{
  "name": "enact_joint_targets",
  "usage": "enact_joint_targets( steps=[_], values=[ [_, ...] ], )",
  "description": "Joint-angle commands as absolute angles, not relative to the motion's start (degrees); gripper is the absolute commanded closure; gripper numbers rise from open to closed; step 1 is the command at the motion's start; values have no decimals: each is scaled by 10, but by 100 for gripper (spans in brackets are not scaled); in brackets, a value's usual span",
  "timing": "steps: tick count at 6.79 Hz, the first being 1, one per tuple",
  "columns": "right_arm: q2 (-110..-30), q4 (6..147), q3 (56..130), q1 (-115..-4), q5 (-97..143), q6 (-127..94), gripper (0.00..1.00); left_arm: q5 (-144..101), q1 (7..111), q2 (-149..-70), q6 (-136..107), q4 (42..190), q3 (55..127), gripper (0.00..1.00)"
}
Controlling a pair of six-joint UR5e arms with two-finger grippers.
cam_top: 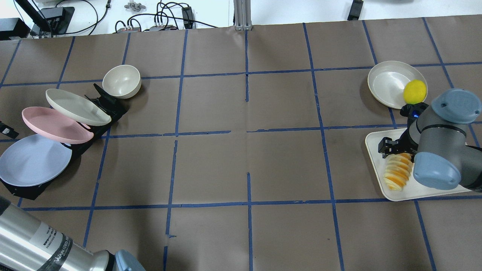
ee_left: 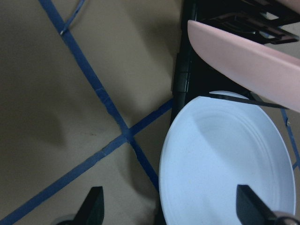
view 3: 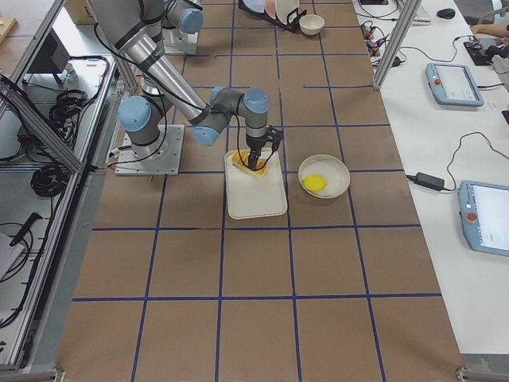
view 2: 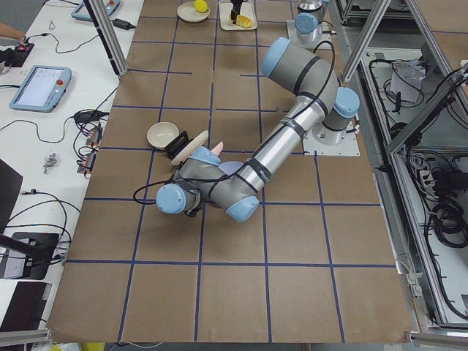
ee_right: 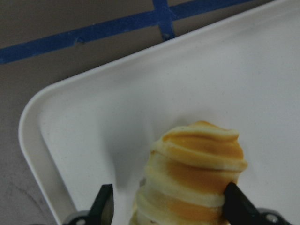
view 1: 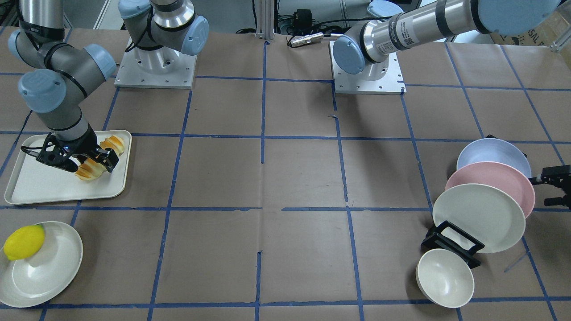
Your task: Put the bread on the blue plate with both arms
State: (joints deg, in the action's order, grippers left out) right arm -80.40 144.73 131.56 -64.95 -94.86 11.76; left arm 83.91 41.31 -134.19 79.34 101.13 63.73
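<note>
Bread [view 1: 87, 173] partly hidden by right claw [view 1: 92, 167].

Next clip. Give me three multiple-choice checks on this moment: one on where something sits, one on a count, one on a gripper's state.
1. Where is the bread?
A. lifted in mid-air
B. on the white tray
C. on the floor

2. How many plates stand in the black rack?
A. three
B. two
C. five

3. What state is the left gripper in?
A. shut on a plate
B. shut and empty
C. open

Answers:
1 B: the bread lies on the tray, and the right gripper has a finger on either side of it.
2 A: the blue plate, pink plate and cream plate lean in a row in the rack.
3 C: in the wrist view its fingertips are wide apart by the blue plate's rim.
</note>
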Motion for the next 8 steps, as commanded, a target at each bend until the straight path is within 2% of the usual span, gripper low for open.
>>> enact_joint_targets(
  steps=[1, 3, 4, 6, 7, 8],
  values=[
    [-807, 1451, 1318, -650, -947, 149, 83, 841, 412, -1353, 787, 1015, 642, 0],
    [-813, 1445, 1310, -649, -948, 158, 87, 842, 409, -1352, 773, 1014, 663, 2],
    [-830, 1442, 1310, -650, -949, 159, 87, 842, 402, -1352, 773, 1013, 666, 13],
    [-897, 1369, 1297, -655, -942, 159, 86, 846, 399, -1352, 768, 1015, 672, 59],
    [-936, 1279, 1265, -657, -933, 164, 86, 877, 399, -1350, 741, 1013, 672, 90],
    [-956, 1180, 1218, -659, -914, 167, 86, 879, 402, -1345, 735, 1014, 663, 95]
  ],
)
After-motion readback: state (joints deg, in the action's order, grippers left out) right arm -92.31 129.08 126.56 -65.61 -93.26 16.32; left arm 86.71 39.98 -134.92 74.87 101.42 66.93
